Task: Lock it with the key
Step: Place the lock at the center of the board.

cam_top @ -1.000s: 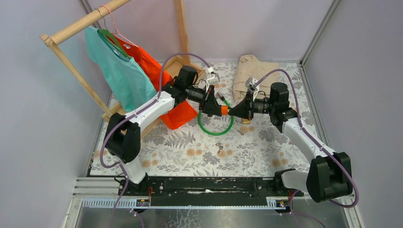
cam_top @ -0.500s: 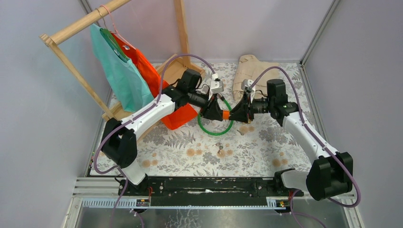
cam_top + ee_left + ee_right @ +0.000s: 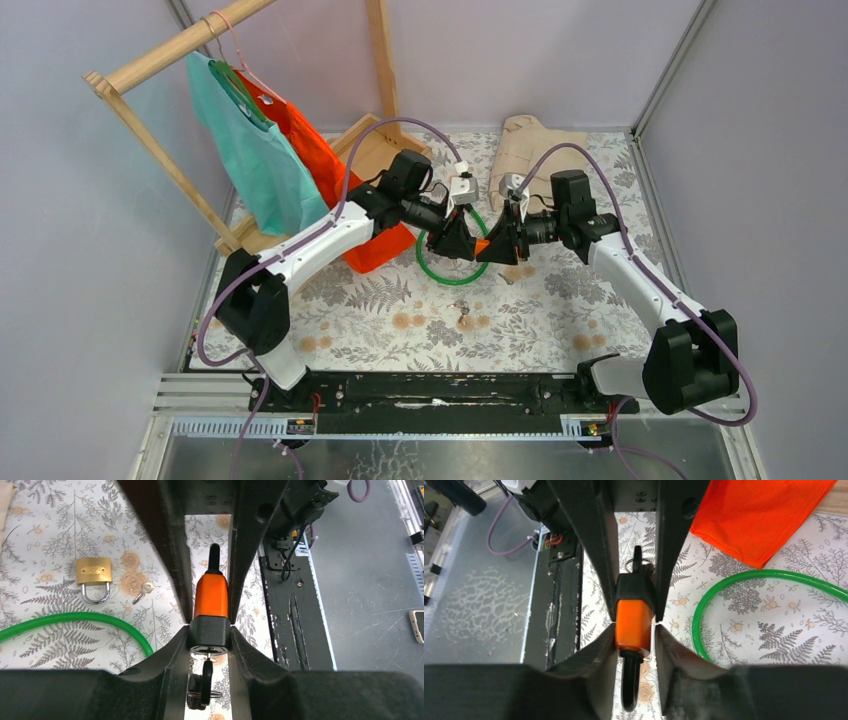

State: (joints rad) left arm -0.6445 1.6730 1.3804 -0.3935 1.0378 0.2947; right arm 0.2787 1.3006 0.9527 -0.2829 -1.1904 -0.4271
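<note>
My left gripper [image 3: 210, 639] pinches the lock [image 3: 211, 597] by its black end, above the cable [image 3: 75, 622]. My right gripper [image 3: 636, 630] flanks the orange part; clamped or not, can't tell. Risk: on a one-sided hold the lock twists and the dangling key [image 3: 202, 692] drops out.

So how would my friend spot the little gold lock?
Find the green cable loop on the flowery tablecloth. Just outside its curve lies a brass padlock beside a silver key. Unlike the orange lock the left gripper holds, it's gold with a silver shackle.
</note>
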